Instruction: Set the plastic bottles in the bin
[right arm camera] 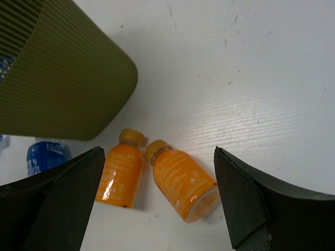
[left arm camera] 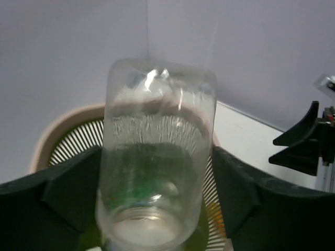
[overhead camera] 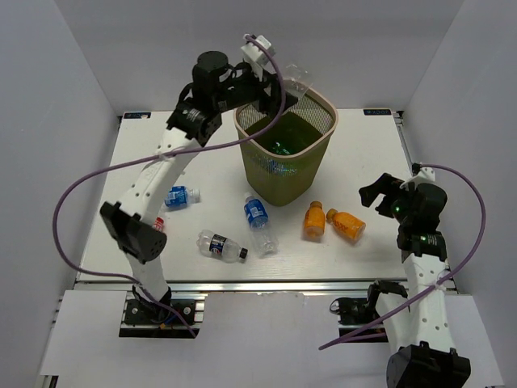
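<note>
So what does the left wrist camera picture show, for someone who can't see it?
A clear plastic bottle with no label fills the middle, between the two dark jaws of the left gripper, its neck nearest the camera. Behind it are the pale rim and mesh of the bin, with the white table off to the right.

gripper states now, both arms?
Left gripper: clear unlabelled bottle between its fingers above the bin; gripped or released cannot be told.
Right gripper: open, empty, over two orange bottles.
</note>
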You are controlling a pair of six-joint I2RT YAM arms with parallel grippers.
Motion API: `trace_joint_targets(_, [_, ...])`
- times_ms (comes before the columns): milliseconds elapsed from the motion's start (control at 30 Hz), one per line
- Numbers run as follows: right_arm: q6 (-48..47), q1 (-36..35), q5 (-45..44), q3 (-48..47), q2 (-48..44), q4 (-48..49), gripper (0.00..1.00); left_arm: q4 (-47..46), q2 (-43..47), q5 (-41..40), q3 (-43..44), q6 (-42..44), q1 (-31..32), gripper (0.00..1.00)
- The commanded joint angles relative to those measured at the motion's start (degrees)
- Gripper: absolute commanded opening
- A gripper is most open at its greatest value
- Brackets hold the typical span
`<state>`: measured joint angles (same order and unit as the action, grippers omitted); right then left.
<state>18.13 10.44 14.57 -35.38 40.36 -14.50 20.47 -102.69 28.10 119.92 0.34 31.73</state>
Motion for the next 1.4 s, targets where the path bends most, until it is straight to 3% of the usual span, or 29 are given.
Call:
trace_joint_targets(0, [-2.3,0.1,5.3,-0.6,0.2,-3.6,0.89,6.3,-5.5,-0.3,6.1,-1.5,-0.4,0.98])
trace_joint_targets(133, [1.4,0.2,6.2,0.1,0.1,-1.0,0.89,2.6,-6.0,-2.3,7.1,-3.4,-0.2,0.98])
trace_joint_targets(233, [0.9,0.1,7.0,-3.0,3.3,-5.1,0.89,3.8,-5.9,-4.2,10.9,-4.0,-0.2,0.98])
trace_joint_targets(333, [0.7,0.2,2.1,-3.6,4.6,-9.5,0.89,4.8,-4.5,-11.8,12.3,-4.0,-0.2,0.98])
trace_joint_targets(500, [-5.4,-0.7,0.6,-3.4,4.2,-9.4,0.89,3.9,2.3,-21.9,7.4,-2.9,-1.5,0.98])
trace_joint_targets(567, [-6.7,-0.8,-0.4,-4.6,7.1,-8.7,0.89,3.0,4.9,-24.7,2.3,-3.6,-3.2,0.98])
trace_joint_targets(667, [-9.3,-2.1,1.7,-8.6,13.9,-9.0,0.89,-1.9,10.9,-25.5,-9.6,-9.4,-10.1,0.98])
trace_joint_targets(767, [-14.8,-6.4,-2.9,-8.5,17.5,-9.1,0.89,-3.0,16.4,-25.9,-21.7,-15.3,-19.4,0.98])
trace_joint_targets(867, [-19.9,-10.3,-7.4,-7.5,20.2,-9.4,0.89,-6.3,23.3,-41.1,-34.4,-19.5,-23.8,0.98])
trace_joint_targets(933, [-22.0,-13.2,-6.8,-7.5,22.3,-9.2,0.89,-8.8,26.4,-42.0,-44.3,-22.3,-26.5,0.98])
trace_joint_targets(1033, [-24.5,-16.0,-7.9,-8.3,25.1,-10.4,0.89,-8.1,26.8,-41.4,-49.8,-25.3,-28.1,0.98])
trace_joint_targets(1267, [-26.7,-20.6,-19.6,-6.7,31.2,-8.3,0.89,-7.8,25.7,-45.0,-53.0,-26.4,-29.1,0.98])
trace_joint_targets(1367, [-27.8,-21.6,-20.2,-7.5,35.4,-9.6,0.89,-7.8,25.4,-44.9,-53.4,-26.4,-30.2,0.98])
